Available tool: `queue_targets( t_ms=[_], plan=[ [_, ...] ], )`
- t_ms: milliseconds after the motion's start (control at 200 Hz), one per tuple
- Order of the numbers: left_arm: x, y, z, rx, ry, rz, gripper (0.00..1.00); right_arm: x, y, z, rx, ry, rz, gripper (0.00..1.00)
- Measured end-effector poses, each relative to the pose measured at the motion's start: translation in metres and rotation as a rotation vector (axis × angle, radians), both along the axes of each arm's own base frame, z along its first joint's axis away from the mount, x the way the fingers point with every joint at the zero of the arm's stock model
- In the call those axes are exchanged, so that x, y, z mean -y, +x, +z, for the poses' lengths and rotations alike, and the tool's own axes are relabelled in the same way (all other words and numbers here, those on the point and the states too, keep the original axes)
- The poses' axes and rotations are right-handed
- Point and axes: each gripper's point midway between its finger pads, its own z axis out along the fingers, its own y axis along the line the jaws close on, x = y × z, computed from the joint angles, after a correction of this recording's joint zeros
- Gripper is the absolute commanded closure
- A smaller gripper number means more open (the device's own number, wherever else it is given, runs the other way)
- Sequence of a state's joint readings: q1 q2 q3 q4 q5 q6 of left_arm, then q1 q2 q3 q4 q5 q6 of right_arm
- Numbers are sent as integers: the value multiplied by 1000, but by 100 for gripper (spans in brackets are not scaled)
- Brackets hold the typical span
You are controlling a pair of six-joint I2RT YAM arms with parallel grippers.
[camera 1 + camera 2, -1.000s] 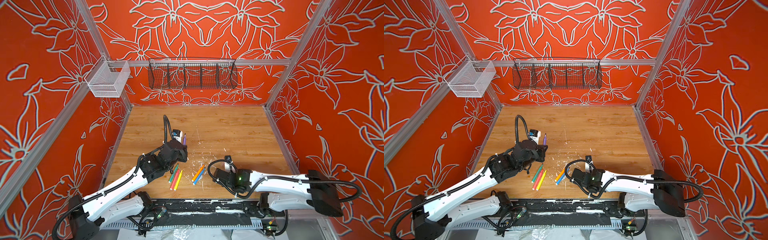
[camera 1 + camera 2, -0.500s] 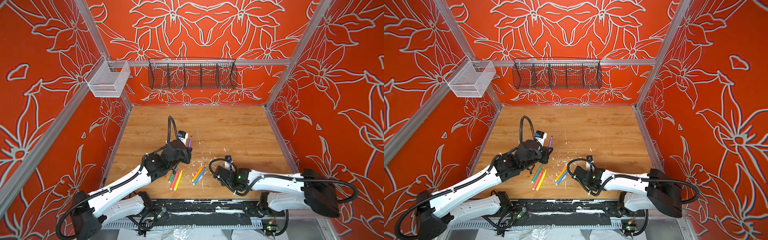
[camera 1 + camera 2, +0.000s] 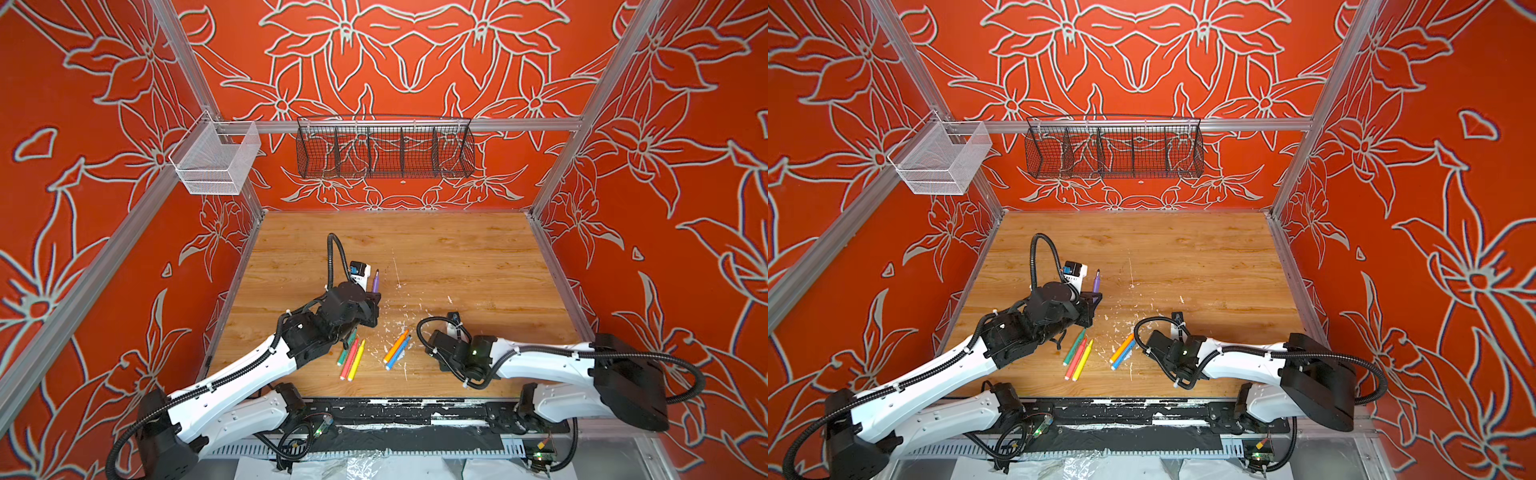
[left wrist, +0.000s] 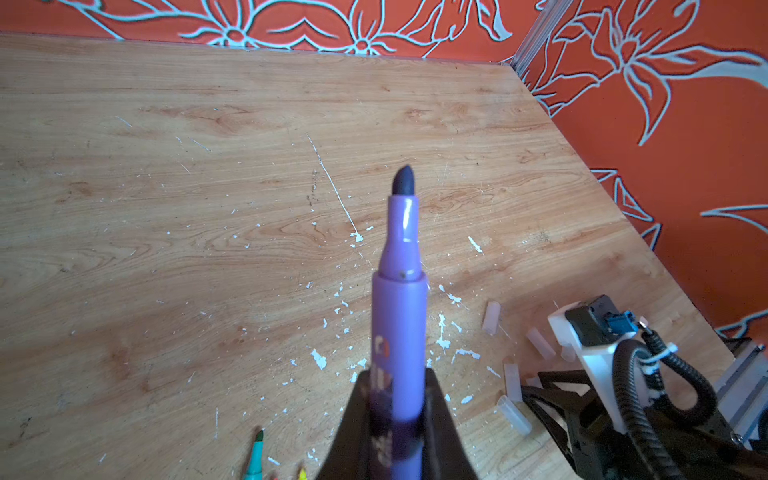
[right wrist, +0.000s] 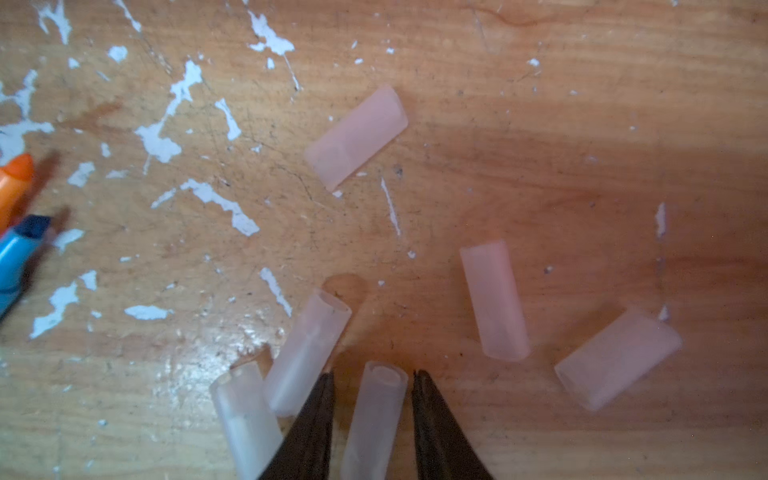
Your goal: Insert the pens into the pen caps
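Observation:
My left gripper point(image 4: 397, 374) is shut on a purple pen point(image 4: 399, 316), held tip-up above the table's middle in both top views point(image 3: 376, 286) point(image 3: 1096, 284). Green point(image 3: 348, 349), pink-red point(image 3: 350, 359) and yellow point(image 3: 357, 359) pens lie together near the front, with the orange point(image 3: 395, 347) and blue point(image 3: 398, 353) pens just to their right. Several clear pen caps lie under my right wrist. My right gripper point(image 5: 372, 374) is down at the table with one pen cap point(image 5: 374, 419) between its fingers, a thin gap showing on each side. Another cap point(image 5: 307, 353) lies just outside one finger.
White paint flecks point(image 3: 390, 324) dot the wooden table point(image 3: 478, 257). A black wire basket point(image 3: 384, 151) hangs on the back wall and a white mesh basket point(image 3: 216, 164) on the left rail. Orange walls close in three sides.
My left arm has carried the purple pen to the right, toward the table's middle. My right arm has edged a little to the left, staying low over the caps.

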State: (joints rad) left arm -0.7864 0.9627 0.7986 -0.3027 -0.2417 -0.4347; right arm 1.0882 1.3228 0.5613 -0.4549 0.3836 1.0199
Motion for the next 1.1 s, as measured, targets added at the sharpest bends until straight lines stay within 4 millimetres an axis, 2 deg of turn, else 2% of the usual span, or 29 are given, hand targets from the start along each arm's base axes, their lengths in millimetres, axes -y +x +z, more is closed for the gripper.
queue_targets(
  t_ms=[285,480,686,896,1101],
  plan=[
    [3,0,-1,4,-18,-9,100,-4,5,-1,23,52,-7,73],
    [4,-13,-30,-20,-24,-63,100,-3,5,-1,26,57,-7,75],
    [6,-14,-19,8,-48,-85,100,5,0,0,7,28,-6,72],
    [7,-14,-18,11,-52,-86,100,9,-5,0,-22,-8,3,70],
    [7,-15,-16,15,-57,-92,100,6,-5,-1,-32,-16,9,77]
  ],
)
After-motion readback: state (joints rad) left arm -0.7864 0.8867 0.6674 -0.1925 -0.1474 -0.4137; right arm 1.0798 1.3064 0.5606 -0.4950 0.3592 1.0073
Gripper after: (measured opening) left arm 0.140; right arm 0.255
